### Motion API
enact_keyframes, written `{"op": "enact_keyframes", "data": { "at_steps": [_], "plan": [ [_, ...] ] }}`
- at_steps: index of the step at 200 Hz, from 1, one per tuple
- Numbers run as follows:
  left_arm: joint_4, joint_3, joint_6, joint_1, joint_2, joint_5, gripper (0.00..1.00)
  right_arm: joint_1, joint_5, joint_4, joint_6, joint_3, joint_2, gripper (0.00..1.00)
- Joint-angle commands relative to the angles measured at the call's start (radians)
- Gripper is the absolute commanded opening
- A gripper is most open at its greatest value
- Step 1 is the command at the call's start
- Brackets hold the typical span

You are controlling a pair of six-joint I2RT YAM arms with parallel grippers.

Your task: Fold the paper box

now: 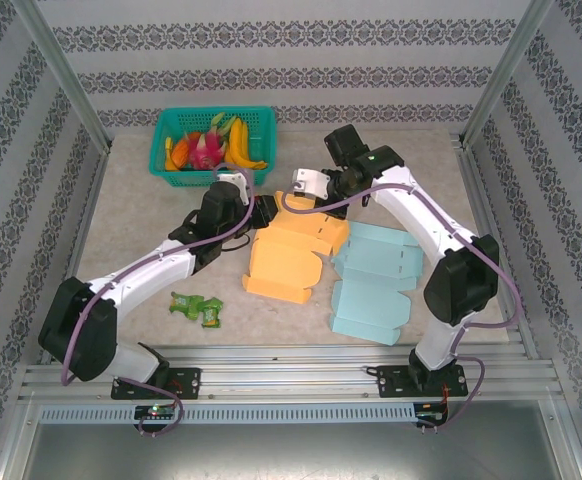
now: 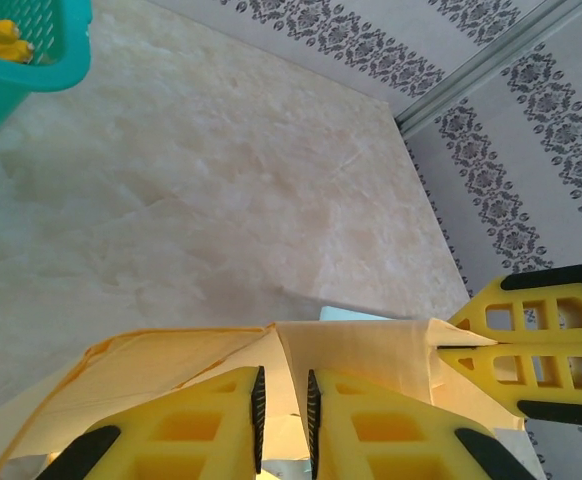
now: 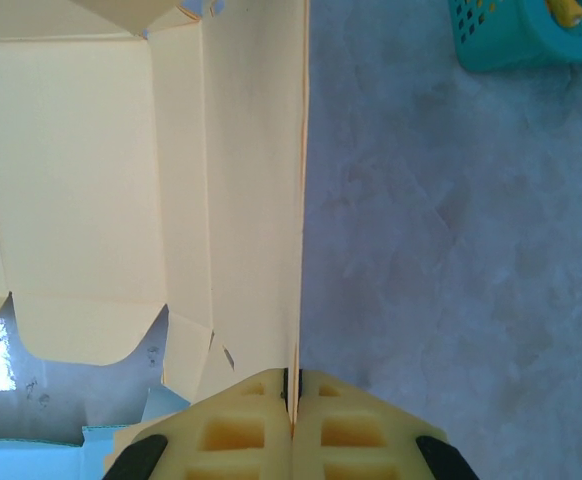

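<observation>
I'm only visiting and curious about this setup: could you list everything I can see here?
orange paper box: one, orange, unfolded, middle of the table
blue paper box: one, light blue, lying flat, right of the orange one
basket: one, teal, far left of the table
fruit: several, yellow, pink and orange, inside the basket
green packets: apparently two, green, near left
table: one, beige marbled
left hand: one, yellow fingers, part open at a fold of the orange paper box
right hand: one, yellow fingers, pinched shut on another of its edges
</observation>
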Motion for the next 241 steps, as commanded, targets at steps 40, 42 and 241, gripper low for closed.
{"op": "enact_keyframes", "data": {
  "at_steps": [40, 42, 241],
  "plan": [
    [-0.083, -0.128, 0.064, 0.027, -0.072, -0.144, 0.21, 0.004, 0.036, 0.008, 0.001, 0.009, 0.008, 0.0],
    [-0.082, -0.135, 0.064, 0.029, -0.071, -0.145, 0.21, 0.003, 0.035, 0.008, 0.001, 0.009, 0.008, 0.0],
    [0.152, -0.162, 0.005, 0.01, 0.039, -0.045, 0.2, -0.003, -0.002, 0.113, -0.011, -0.086, 0.03, 0.0]
  ]
}}
